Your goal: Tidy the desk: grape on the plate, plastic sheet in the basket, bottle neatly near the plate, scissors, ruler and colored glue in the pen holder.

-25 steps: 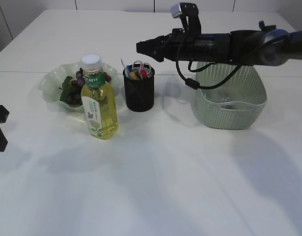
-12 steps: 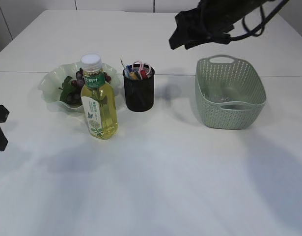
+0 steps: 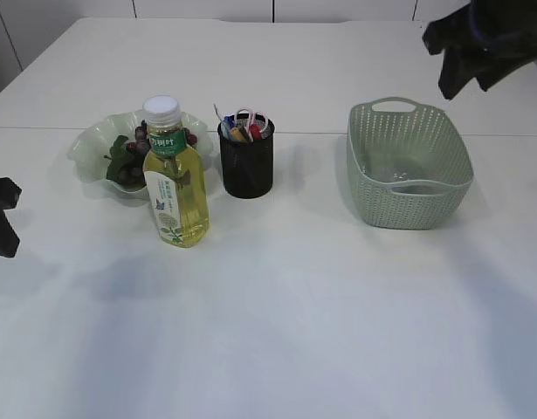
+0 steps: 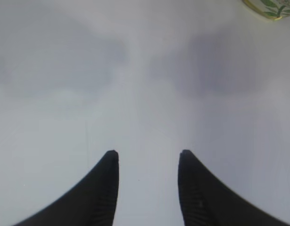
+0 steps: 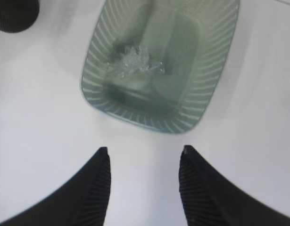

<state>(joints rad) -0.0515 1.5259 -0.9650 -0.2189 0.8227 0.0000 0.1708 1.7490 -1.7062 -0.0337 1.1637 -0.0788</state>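
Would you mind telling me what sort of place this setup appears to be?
Probably a lab or office tabletop staged as a desk: a plain white table, a pen holder holding stationery, and a green basket.

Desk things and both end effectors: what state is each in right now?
Bottle: upright, capped, beside plate.
Plate: holds grapes.
Pen holder: upright, items inside.
Basket: upright, crumpled plastic sheet inside.
Left end effector: open, empty, over bare table.
Right end effector: open, empty, above basket.
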